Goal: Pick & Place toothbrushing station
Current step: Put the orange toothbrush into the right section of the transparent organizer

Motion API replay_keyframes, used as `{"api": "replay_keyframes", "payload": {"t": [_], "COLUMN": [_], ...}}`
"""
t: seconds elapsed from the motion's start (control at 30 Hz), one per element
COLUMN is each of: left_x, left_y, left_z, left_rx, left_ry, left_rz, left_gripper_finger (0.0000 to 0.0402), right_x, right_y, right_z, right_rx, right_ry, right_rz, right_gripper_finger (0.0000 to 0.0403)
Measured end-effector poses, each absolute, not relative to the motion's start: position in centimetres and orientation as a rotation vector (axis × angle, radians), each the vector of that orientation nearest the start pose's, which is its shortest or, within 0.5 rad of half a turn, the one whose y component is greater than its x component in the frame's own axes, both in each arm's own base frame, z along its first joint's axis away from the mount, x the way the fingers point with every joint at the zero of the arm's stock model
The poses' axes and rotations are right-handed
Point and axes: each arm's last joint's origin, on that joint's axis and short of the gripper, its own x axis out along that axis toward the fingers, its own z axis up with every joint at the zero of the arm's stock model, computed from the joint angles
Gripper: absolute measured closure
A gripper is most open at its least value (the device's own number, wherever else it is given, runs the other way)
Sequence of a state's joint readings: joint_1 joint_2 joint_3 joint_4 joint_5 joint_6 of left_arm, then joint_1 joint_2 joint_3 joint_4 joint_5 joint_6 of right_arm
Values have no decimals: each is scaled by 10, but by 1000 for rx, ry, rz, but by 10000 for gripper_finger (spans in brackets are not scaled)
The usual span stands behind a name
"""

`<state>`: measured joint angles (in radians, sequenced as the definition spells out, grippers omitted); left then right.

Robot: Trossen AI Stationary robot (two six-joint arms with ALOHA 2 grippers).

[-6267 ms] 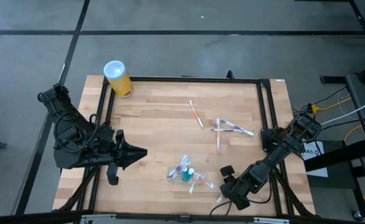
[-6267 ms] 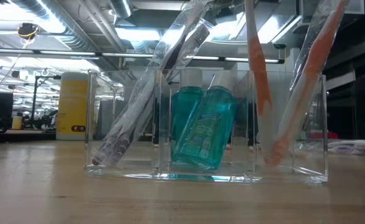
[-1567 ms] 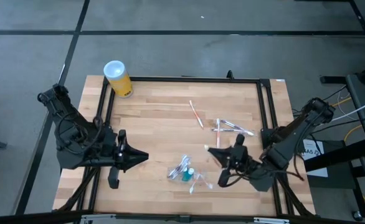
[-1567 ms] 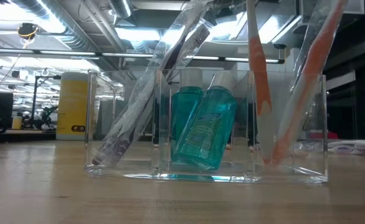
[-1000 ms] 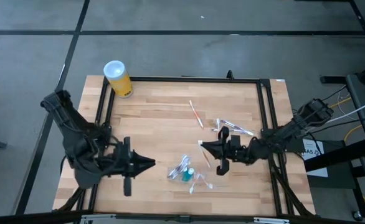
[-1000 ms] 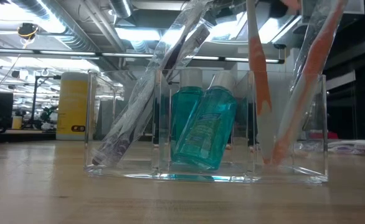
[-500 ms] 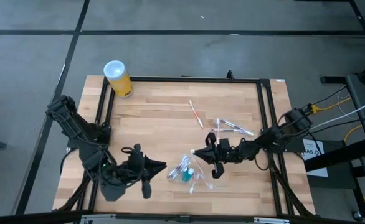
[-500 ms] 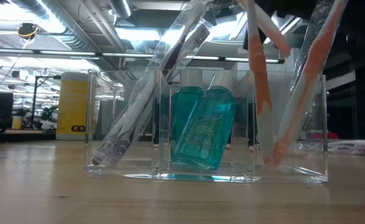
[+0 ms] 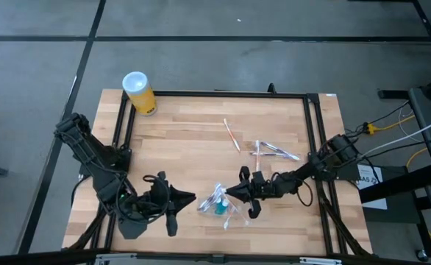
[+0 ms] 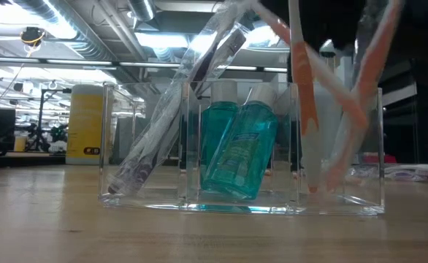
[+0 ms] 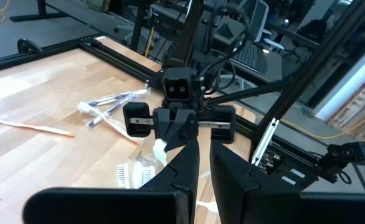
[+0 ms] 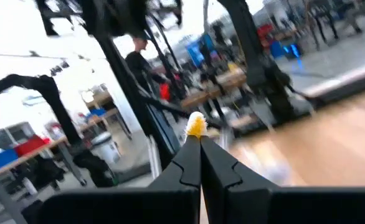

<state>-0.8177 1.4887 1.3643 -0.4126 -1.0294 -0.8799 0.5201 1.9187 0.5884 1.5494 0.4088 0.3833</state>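
Note:
The clear plastic holder (image 10: pixel 375 146) stands near the table's front middle (image 9: pixel 219 203). It holds teal tubes (image 10: pixel 239 157) and several toothbrushes leaning on its walls. My right gripper (image 9: pixel 234 193) hovers at the holder's right side, shut on a white-and-orange toothbrush (image 10: pixel 323 73). That brush slants down into the holder's right compartment. My left gripper (image 9: pixel 192 197) waits just left of the holder; its fingers (image 11: pixel 189 163) are shut, with nothing between them. Loose toothbrushes (image 9: pixel 232 135) (image 9: pixel 276 152) lie flat on the table farther back. My right gripper pinches the toothbrush between its two fingers, which come about level from the table's right. An orange-and-white end (image 12: pixel 196 124) pokes out past the fingertips. The brush is clear of the table and tilted, its lower part (image 10: pixel 356 109) among the brushes in the right compartment.
A yellow canister with a white lid (image 9: pixel 138 92) stands at the far left corner. A black frame (image 9: pixel 315 147) borders the wooden table. Bare wood lies between the holder and the canister.
My right gripper has come up and toward the table's left, up to the holder, carrying the toothbrush. The brush now reaches at a slant into the right compartment. My left gripper moved toward the holder from the left, then stopped.

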Motion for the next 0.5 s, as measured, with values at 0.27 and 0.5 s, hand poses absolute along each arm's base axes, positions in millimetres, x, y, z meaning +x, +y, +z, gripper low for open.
{"api": "replay_keyframes", "payload": {"t": [0.27, 0.5], "left_x": [236, 236], "left_y": [-218, -218], "left_z": [353, 353], "left_rx": [-452, -463], "left_ry": [208, 207], "left_rz": [321, 322], "left_gripper_finger": [368, 368], "right_x": [251, 236], "right_y": [157, 175], "right_z": [131, 138], "right_rx": [553, 630], "right_ry": [-83, -73], "right_rz": [172, 256], "right_gripper_finger": [403, 401]}}
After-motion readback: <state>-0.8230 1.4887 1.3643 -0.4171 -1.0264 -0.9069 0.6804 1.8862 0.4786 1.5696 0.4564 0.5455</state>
